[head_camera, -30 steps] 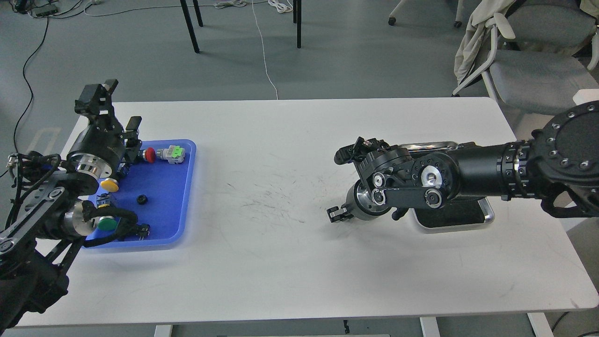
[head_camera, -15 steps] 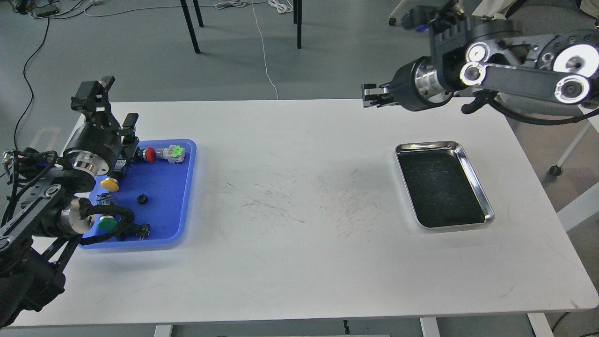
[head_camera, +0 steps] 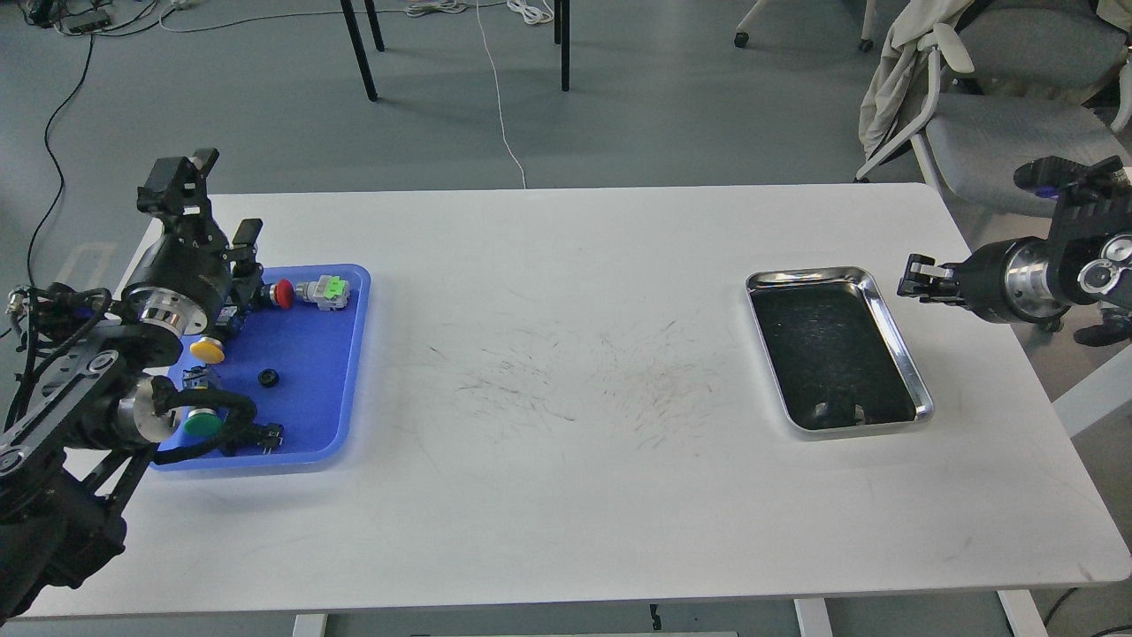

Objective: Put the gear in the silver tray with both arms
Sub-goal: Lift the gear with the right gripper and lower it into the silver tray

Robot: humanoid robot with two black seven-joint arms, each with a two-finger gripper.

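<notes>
Head view: right fingers (head_camera: 920, 287) higher now, beside silver tray (head_camera: 895, 329), spread unclear; left fingers (head_camera: 217, 199) wide, unmoved.

A white table (head_camera: 566, 495) fills most of the frame, scuffed near its centre. At left on it lies a blue plastic tray (head_camera: 332, 416) holding red (head_camera: 283, 293), yellow (head_camera: 209, 350) and green (head_camera: 203, 424) push buttons. A grey office chair (head_camera: 990, 133) stands upper right.

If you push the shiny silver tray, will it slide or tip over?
Probably slide: the silver tray lies flat and low on the smooth white table, so tipping seems unlikely. Its metal rim looks stiff, and likely slippery to grip.
</notes>
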